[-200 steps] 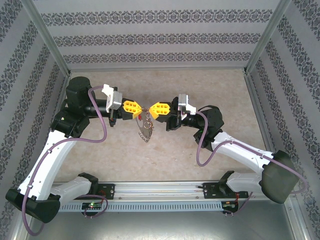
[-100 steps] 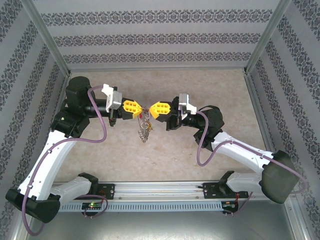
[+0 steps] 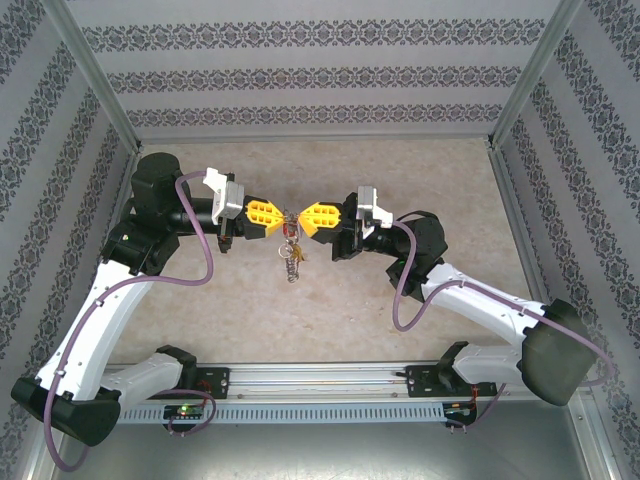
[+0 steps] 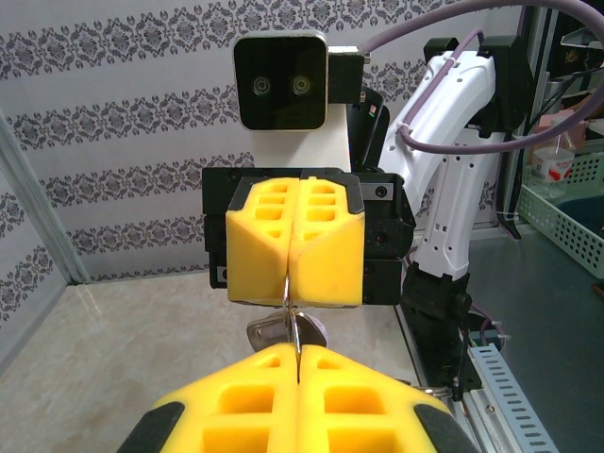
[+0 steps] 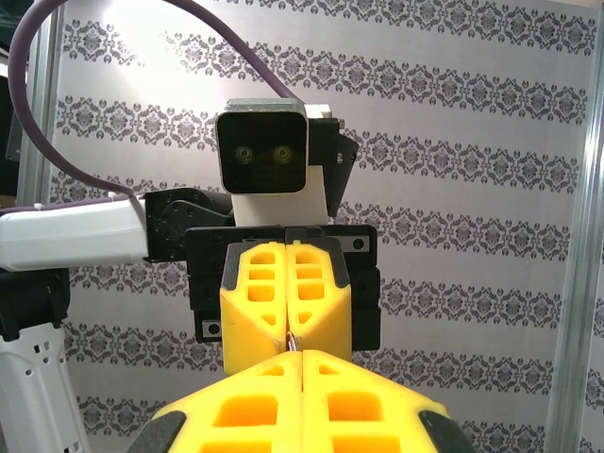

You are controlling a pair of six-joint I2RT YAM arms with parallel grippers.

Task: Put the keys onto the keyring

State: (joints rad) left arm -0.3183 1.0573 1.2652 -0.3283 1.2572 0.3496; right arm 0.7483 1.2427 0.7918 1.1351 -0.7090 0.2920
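Holding tip to tip, I have left gripper (image 3: 281, 214) and right gripper (image 3: 302, 217) both pinching the keyring (image 3: 290, 238), keys (image 3: 291, 266) dangling straight below.

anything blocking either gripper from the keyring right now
Nothing visible does. The left gripper and right gripper meet tip to tip above the table, both apparently shut on the keyring, its keys dangling freely below.

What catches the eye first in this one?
Above the middle of the table, the left gripper and right gripper meet tip to tip, yellow fingers shut. The keyring is pinched between them, and its small keys dangle below in a bunch.
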